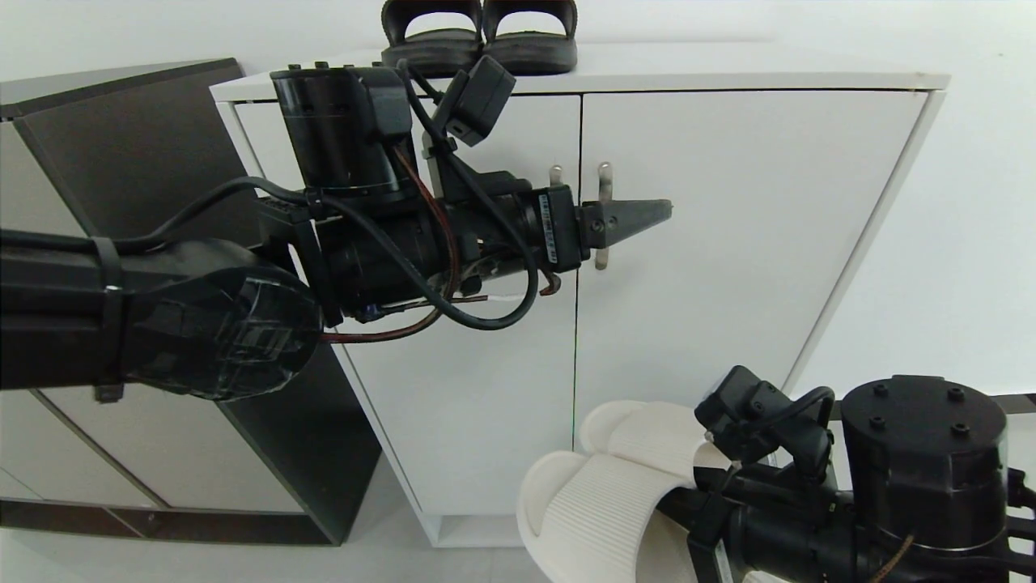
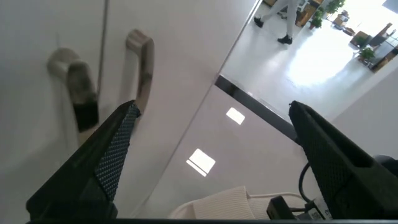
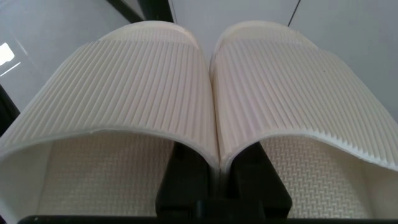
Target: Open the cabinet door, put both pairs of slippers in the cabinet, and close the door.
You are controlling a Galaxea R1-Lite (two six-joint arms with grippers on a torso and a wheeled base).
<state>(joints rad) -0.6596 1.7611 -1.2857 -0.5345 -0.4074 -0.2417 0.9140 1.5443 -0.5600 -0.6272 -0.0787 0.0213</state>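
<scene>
The white cabinet (image 1: pixel 728 243) has both doors shut, with two metal handles (image 1: pixel 604 182) at the middle seam. A pair of black slippers (image 1: pixel 481 36) stands on its top. My left gripper (image 1: pixel 655 210) is open, level with the right door's handle (image 2: pixel 142 62) and just in front of it; its fingers (image 2: pixel 112 149) stand wide apart without touching the handle. Low at the cabinet's front, my right gripper (image 1: pixel 688 502) is shut on a pair of white ribbed slippers (image 1: pixel 599 486), its fingers (image 3: pixel 180 186) tucked under the straps of the white slippers (image 3: pixel 149 81), which are pressed side by side.
A dark grey cabinet (image 1: pixel 121 146) stands right against the white one on the left. Bare white wall (image 1: pixel 971 243) lies to the right, and pale floor (image 1: pixel 388 551) runs below the cabinet.
</scene>
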